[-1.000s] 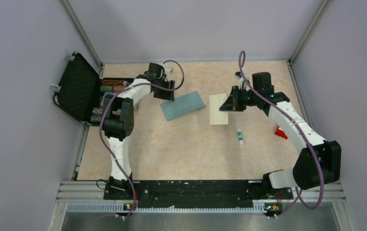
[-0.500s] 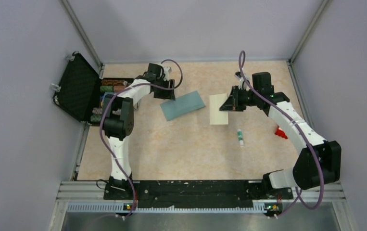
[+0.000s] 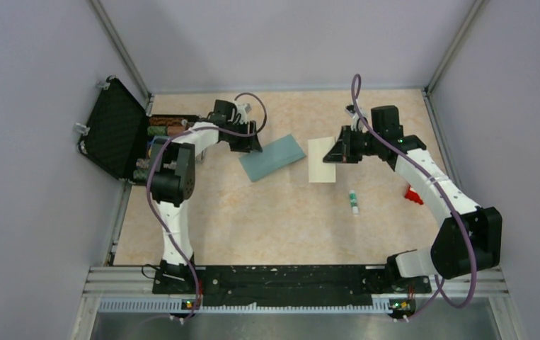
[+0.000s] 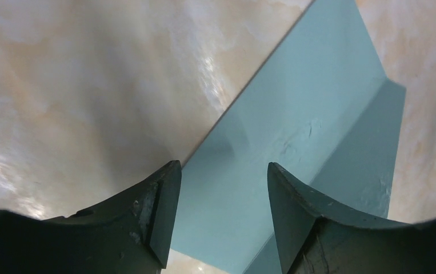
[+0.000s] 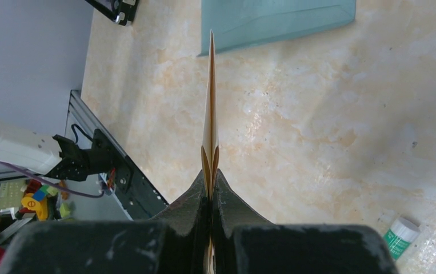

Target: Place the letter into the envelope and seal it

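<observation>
Starting way off to the left of the envelope [image 3: 272, 157], a black case [image 3: 115, 138] lies open at the table [image 3: 274, 219] edge, with stuff inside too small to make out. Next over, the left gripper [image 3: 249, 142] sits right at the envelope's left end. In the wrist view its fingers [image 4: 161, 211] are spread wide with nothing pinched, and the teal paper runs underneath the gap between them. Can't tell if they actually touch it, though. The envelope itself lies flat on the table, angled a bit, with its right end farther from the arm bases than its left. Just right of the envelope, with a thin strip of table between, is the beige letter [image 3: 321, 161]. The right gripper [image 3: 339, 152] has its fingers pressed together on the sheet's far side from the envelope, and the wrist camera sees the paper edge-on. Further right of the envelope and nearer the bases lies a small green-and-white glue stick [image 3: 353, 202], then a little red thing [image 3: 412, 195] I can't identify.
</observation>
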